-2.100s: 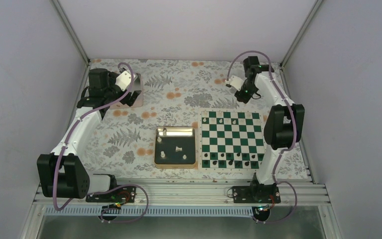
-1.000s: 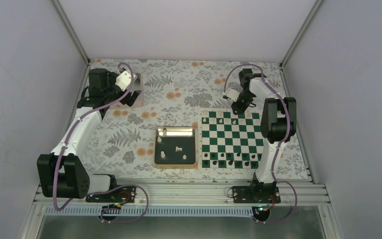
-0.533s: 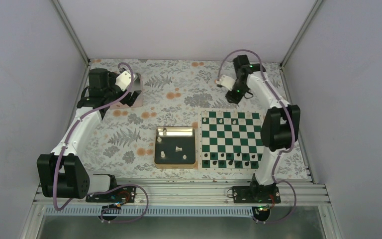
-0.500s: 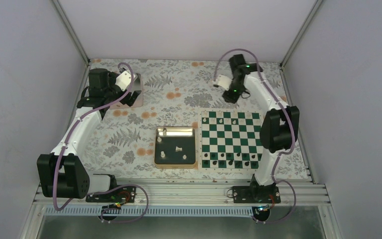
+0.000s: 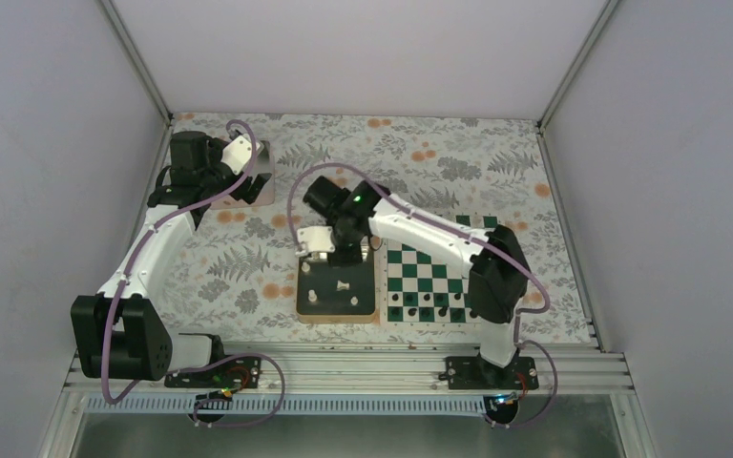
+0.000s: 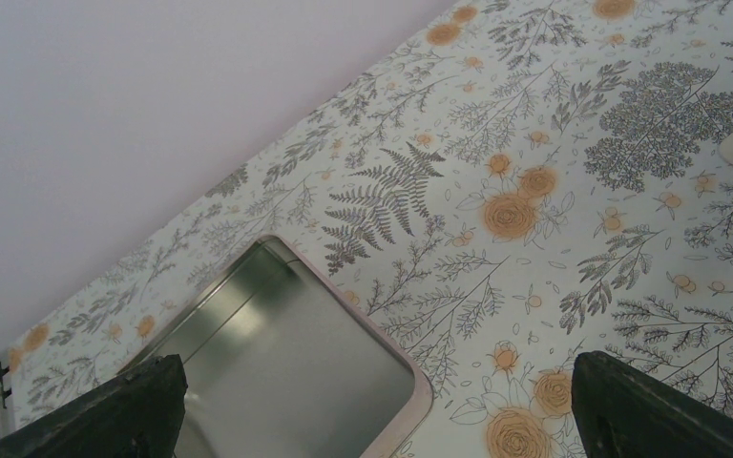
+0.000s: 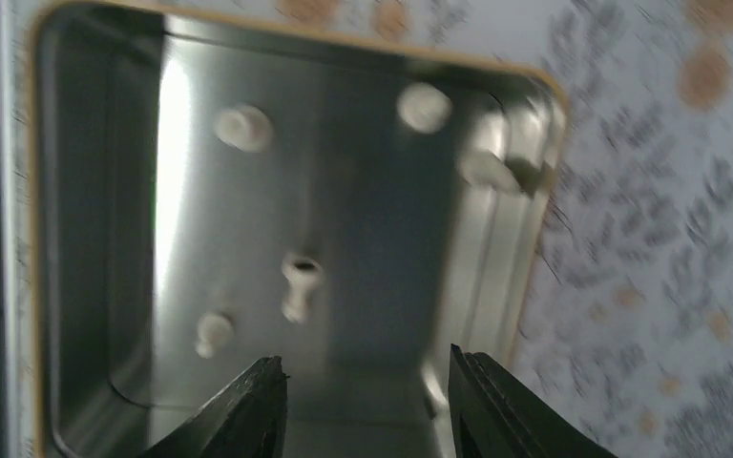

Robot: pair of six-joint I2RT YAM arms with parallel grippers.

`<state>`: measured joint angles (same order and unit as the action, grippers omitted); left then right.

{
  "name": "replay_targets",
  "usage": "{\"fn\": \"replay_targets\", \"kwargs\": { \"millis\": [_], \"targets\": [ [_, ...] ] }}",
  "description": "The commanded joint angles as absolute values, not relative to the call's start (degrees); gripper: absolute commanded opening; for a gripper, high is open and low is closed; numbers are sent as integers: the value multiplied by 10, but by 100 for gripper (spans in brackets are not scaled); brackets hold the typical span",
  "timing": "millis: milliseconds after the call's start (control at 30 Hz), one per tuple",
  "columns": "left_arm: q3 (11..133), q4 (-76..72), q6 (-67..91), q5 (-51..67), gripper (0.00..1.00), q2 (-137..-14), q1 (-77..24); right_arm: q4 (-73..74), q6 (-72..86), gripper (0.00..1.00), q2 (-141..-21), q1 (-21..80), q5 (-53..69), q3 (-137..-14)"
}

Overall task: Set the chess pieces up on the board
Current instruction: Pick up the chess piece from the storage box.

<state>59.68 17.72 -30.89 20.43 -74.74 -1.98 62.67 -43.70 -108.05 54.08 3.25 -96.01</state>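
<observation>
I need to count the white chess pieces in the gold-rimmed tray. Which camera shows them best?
The right wrist view: it looks straight into the tray, with the white pieces large, though blurred. The top view shows them as specks, partly under the right arm. The left wrist view shows none.

No readable text, labels, numbers — any view.

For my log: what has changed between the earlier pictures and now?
The right gripper swung from beyond the far edge of the board leftward and nearer, and now hangs open over the gold-rimmed tray. Nothing visibly grasped or released. The left gripper, the board and the tray's visible white pieces stayed put.
</observation>
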Motion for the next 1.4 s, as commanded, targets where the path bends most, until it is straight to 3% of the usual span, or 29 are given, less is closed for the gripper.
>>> {"fn": "replay_targets", "kwargs": {
  "millis": [0,300,933,1367],
  "targets": [
    [604,173,-313,216,100,-740,-18,611,-423,46,-1113,577,59,-963],
    [601,172,-314,217,100,-736,-19,588,-427,45,-1185,618,95,-980],
    [599,171,-314,223,100,-729,-18,569,-429,45,-1224,650,102,-989],
    [599,173,-314,224,100,-731,-19,553,-430,39,-1232,650,89,-966]
  ]
}}
